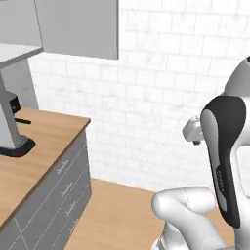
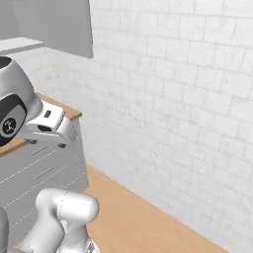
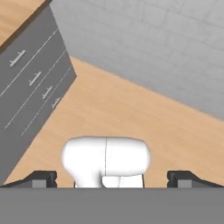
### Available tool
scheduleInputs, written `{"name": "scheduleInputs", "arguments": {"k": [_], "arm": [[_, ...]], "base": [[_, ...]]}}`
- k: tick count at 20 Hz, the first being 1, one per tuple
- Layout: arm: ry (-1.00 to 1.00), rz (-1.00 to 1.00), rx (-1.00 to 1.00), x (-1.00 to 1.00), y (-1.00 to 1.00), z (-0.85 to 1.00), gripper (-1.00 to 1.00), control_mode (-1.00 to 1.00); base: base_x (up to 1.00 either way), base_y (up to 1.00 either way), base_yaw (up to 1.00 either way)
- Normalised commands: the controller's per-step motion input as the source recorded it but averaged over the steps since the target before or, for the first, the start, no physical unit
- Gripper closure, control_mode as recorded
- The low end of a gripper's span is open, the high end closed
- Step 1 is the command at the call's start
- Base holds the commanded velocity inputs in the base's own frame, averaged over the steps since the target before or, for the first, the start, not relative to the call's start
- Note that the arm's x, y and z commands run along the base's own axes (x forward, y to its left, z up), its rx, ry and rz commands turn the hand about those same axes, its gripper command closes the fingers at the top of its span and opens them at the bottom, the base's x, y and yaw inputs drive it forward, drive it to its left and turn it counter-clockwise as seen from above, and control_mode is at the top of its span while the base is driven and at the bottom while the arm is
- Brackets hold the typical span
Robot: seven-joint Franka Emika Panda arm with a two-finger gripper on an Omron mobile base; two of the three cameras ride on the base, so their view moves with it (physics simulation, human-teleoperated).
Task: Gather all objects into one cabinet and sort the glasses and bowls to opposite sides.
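Note:
The glasses, the bowls and the other objects are out of view. The cabinet hangs on the wall at the top left of the left base view, a plain grey slab above the counter; in the right base view it is the cabinet at the top left. My gripper is open, its two dark fingertips far apart with nothing between them. It points down at the wooden floor beside the drawer unit, well below and to the right of the cabinet.
A wooden counter with grey drawers runs along the left and ends at a corner. A grey appliance on a dark base stands on it. A white brick wall lies ahead, with wooden floor below it.

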Motion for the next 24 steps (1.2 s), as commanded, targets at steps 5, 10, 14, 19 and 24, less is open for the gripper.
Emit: {"name": "scheduleInputs", "arguments": {"k": [5,10,14,19,24], "arm": [[0.0,0.0,0.0,0.0,0.0,0.0,-1.0,1.0],[0.0,0.0,0.0,0.0,0.0,0.0,-1.0,1.0],[0.0,0.0,0.0,0.0,0.0,0.0,-1.0,1.0],[0.0,0.0,0.0,0.0,0.0,0.0,-1.0,1.0],[0.0,0.0,0.0,0.0,0.0,0.0,-1.0,1.0]], "base": [[0.46,0.0,0.9],[0.38,0.0,0.92],[0.52,0.0,0.86],[0.66,-0.19,0.58],[0.64,-0.28,0.28]]}}
